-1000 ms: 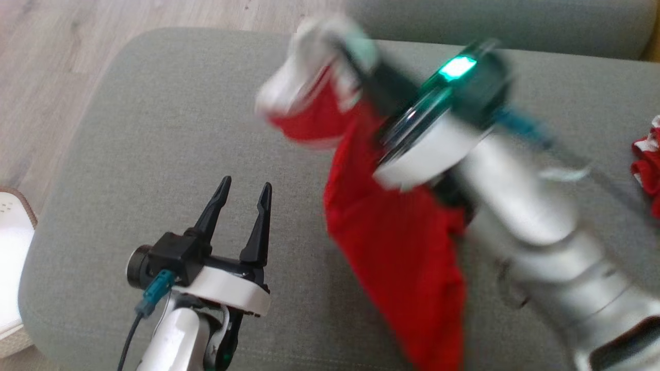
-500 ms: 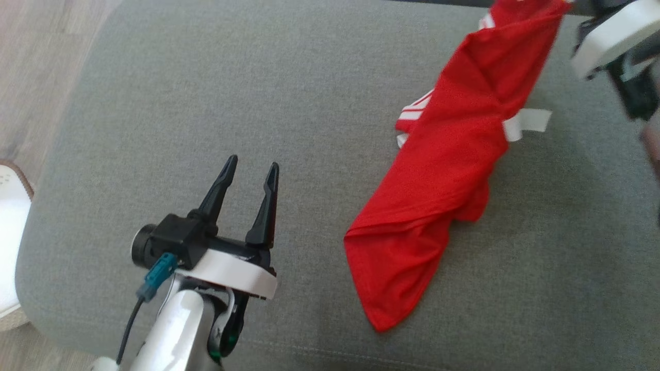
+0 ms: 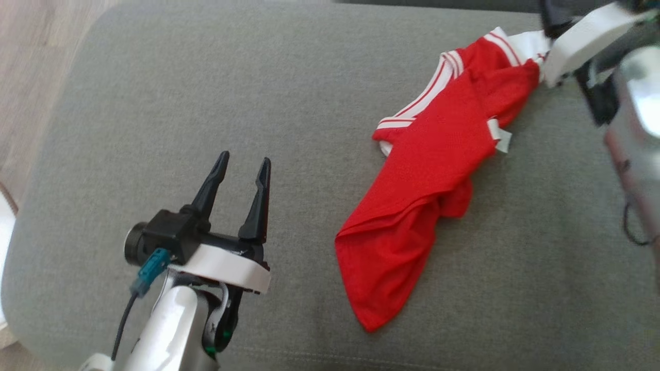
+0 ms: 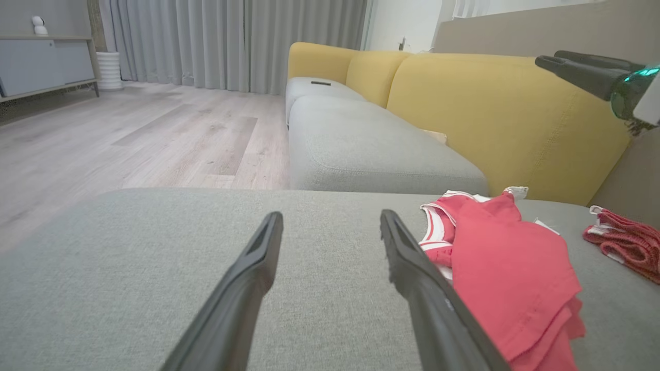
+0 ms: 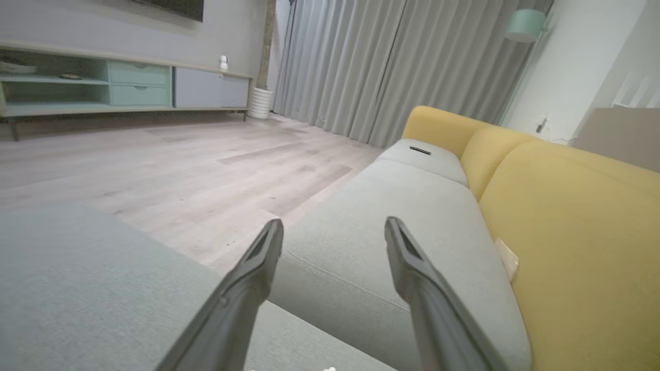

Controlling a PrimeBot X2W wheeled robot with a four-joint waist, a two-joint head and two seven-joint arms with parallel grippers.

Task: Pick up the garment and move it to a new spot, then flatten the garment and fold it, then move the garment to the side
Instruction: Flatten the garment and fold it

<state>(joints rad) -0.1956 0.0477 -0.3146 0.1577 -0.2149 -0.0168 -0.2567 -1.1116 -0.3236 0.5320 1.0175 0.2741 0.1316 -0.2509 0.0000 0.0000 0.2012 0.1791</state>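
The garment [image 3: 428, 180] is red with white striped trim and lies crumpled in a long diagonal heap on the grey cushion [image 3: 206, 103]. It shows in the left wrist view as the garment [image 4: 515, 268], just right of my fingers. My left gripper [image 3: 245, 162] is open and empty, hovering left of the garment and apart from it. The same open left gripper [image 4: 330, 221] shows in its own view. My right gripper [image 5: 334, 226] is open with nothing between its fingers. The right arm's white wrist ring [image 3: 582, 38] sits above the garment's white collar end.
A second red and white cloth [image 4: 619, 242] lies at the cushion's far right. A yellow sofa back [image 4: 490, 113] rises behind the cushion. Another grey seat [image 4: 361, 149] lies beyond it. Wood floor [image 3: 31, 62] borders the cushion's left edge.
The right gripper has opened and let go of the garment, whose top end has dropped onto the cushion. The head camera shifted. The left gripper stays open.
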